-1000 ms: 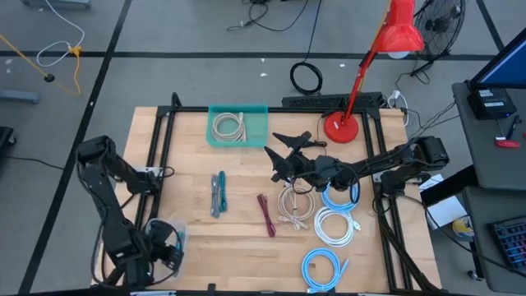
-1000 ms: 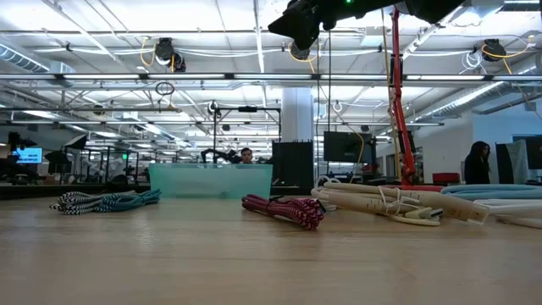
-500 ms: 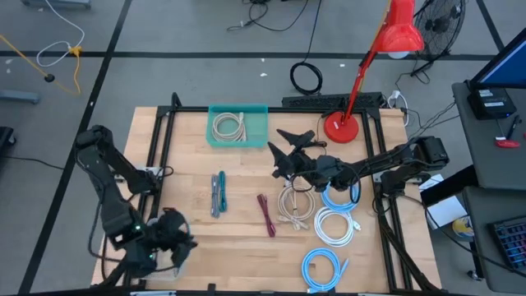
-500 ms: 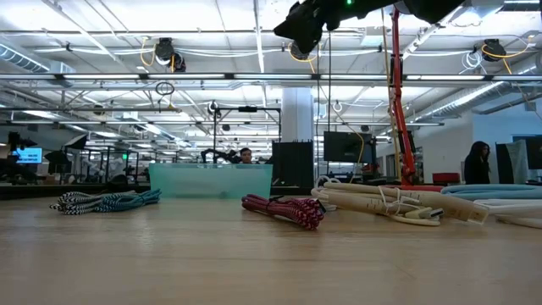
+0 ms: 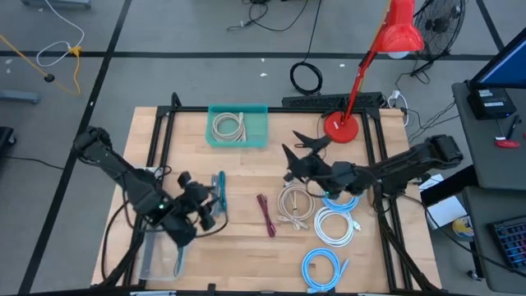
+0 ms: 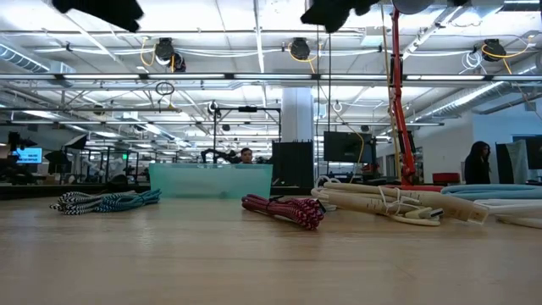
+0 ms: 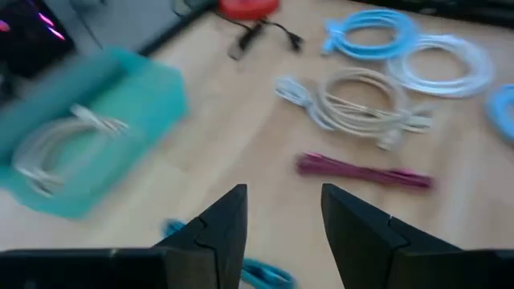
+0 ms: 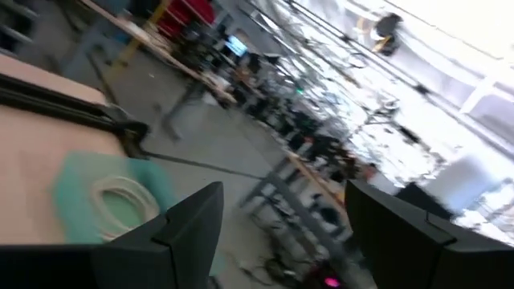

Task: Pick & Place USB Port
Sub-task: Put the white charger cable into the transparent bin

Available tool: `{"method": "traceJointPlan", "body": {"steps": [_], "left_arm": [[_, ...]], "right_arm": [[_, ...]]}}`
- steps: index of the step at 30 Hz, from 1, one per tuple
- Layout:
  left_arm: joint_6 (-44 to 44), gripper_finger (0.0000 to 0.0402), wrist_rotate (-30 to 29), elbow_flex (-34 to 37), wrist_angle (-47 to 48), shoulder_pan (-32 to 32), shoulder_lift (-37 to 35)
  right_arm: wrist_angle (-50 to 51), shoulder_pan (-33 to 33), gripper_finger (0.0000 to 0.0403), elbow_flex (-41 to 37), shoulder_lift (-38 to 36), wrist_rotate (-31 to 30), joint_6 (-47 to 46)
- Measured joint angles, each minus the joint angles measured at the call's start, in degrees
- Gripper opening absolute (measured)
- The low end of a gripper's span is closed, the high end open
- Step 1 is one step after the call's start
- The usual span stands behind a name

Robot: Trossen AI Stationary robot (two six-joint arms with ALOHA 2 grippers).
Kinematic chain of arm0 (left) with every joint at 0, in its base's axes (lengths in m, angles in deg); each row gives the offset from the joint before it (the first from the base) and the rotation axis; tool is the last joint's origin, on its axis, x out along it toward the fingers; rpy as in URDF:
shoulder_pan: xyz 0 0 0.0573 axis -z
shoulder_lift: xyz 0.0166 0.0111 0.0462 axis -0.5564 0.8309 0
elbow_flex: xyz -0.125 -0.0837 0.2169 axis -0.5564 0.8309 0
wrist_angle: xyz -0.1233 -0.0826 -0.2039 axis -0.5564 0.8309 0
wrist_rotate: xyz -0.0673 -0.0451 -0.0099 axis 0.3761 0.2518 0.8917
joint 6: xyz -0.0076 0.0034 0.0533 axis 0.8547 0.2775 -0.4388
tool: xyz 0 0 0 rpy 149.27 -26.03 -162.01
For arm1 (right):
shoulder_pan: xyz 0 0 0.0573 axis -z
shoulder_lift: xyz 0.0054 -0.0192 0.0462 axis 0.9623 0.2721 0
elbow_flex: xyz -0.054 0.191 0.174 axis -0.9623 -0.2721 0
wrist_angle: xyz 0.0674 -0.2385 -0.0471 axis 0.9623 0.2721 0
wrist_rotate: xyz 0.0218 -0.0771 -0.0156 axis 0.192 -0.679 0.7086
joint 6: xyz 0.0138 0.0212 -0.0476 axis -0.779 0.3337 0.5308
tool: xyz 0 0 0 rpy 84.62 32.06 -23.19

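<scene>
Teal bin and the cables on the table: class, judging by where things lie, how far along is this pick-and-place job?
Done: one white cable already lies coiled in the teal bin. In hand: nothing; the left gripper hangs open and empty beside the teal striped cable, and the right gripper is open above the beige cable. Left: the maroon cable, the beige one and the blue and white coils lie on the table.
</scene>
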Motion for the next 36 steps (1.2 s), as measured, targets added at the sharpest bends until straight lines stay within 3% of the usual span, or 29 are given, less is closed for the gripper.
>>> {"method": "traceJointPlan", "body": {"steps": [4, 8, 12, 20, 23, 29, 33, 36], "left_arm": [[-5.42, 0.0163, -1.88, 0.01, 0.06, -4.29, 0.00], [-10.61, 0.0163, -1.93, 0.23, 0.22, -8.09, 0.00], [-14.85, 0.0163, -1.91, 0.23, 0.28, -11.57, 0.00], [-21.60, 0.0163, -0.12, 0.25, 0.83, -18.51, -0.02], [-23.41, 0.0163, -0.11, 0.69, 0.19, -20.89, -0.05], [-27.53, 0.0163, 2.82, 3.70, -2.57, -25.67, -0.09], [-39.91, 0.0163, 16.82, 8.93, -13.87, -29.11, -0.09], [-48.15, 0.0163, 29.46, 13.29, -23.31, -31.60, -0.07]], "right_arm": [[13.76, -3.43, 0.0251, -1.97, -7.87, 7.64, -13.81], [25.11, -4.32, 0.0251, -4.30, -15.81, 27.85, -29.84], [24.79, -3.74, 0.0251, -9.16, -20.53, 46.84, -37.63], [19.06, -4.19, 0.0251, -18.35, -24.26, 68.52, -39.94], [18.11, -5.40, 0.0251, -19.76, -24.42, 68.02, -39.88], [22.09, -5.92, 0.0251, -20.31, -24.09, 56.05, -44.43], [25.04, -5.76, 0.0251, -20.31, -24.09, 49.32, -46.92], [25.13, -5.75, 0.0251, -20.31, -24.11, 48.72, -46.99]]}}
